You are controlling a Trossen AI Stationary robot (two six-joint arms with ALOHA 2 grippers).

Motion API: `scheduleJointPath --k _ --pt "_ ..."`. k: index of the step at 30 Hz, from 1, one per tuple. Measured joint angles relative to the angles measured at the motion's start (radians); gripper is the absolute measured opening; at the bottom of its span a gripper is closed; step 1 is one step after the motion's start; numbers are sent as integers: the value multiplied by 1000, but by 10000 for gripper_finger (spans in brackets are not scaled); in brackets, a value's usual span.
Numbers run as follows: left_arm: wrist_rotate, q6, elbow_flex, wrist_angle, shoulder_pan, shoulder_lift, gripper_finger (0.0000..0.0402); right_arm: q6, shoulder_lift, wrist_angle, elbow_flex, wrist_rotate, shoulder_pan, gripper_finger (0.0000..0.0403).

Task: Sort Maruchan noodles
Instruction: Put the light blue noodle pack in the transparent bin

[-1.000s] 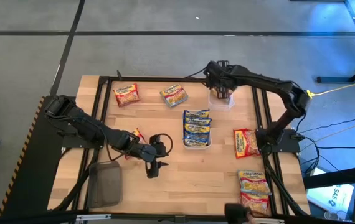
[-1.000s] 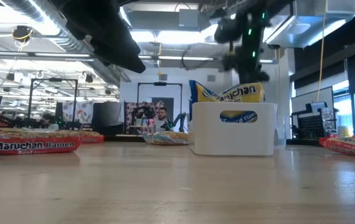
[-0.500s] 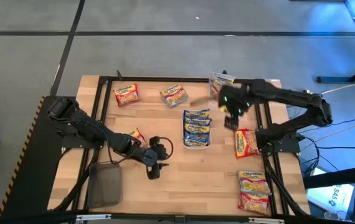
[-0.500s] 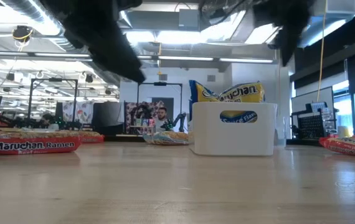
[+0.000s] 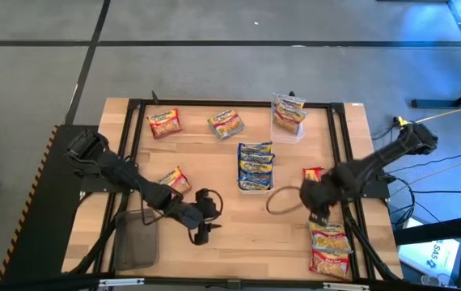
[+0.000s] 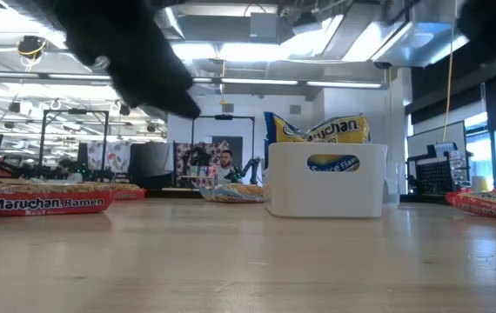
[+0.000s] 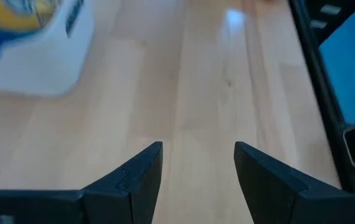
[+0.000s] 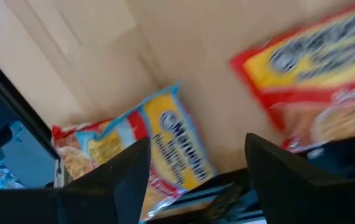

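Note:
Maruchan noodle packets lie scattered on the wooden table. Blue-bordered ones stand in the white tray, and one stands in the clear tub at the far edge. My right gripper is open and hovers near the right edge, between a red-bordered packet and two packets by the near right corner. Its wrist view shows a pink-bordered packet and a red-bordered packet beyond the gripper. My left gripper is open over bare wood, with a red-bordered packet beside its arm.
A grey plastic bin sits at the near left. Two more packets lie along the far edge. A black frame rail runs along the right side. The low view shows the white tray and a red packet.
My right gripper has swung from the clear tub at the far edge across to the near right, and now hovers above the packets there. A packet now shows standing in the tub. My left gripper has drifted slightly toward the near edge, uncovering the packet beside its arm.

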Motion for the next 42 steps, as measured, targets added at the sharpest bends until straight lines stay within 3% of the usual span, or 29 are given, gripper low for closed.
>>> scheduleJointPath --k 5,10,14,18,21,28,30,33,37,39,42 --pt "-17 -102 -1 53 -64 45 194 280 5 122 -61 -38 191 232" --pt "-27 -135 1 253 -132 149 194 491 64 230 -82 -60 363 232" --pt "-27 -170 10 385 -167 232 194 573 138 282 -82 -116 467 232" --pt "-26 -201 50 402 -179 287 194 595 196 338 -82 -118 503 232" --pt "-17 -204 82 402 -180 313 194 573 210 389 -82 -3 497 232" --pt "-33 -192 93 423 -176 312 194 489 213 361 -81 516 386 232" --pt "-33 -192 93 421 -176 312 194 434 213 389 -81 570 360 232" --pt "-27 -209 93 415 -179 312 194 336 211 405 -63 452 338 232" --pt "-33 -209 93 416 -190 312 194 330 211 372 -43 250 359 232" --pt "-46 -208 93 414 -191 312 194 358 211 346 -50 242 383 232" --pt "-68 -204 93 410 -187 312 194 412 222 328 -96 319 407 232"
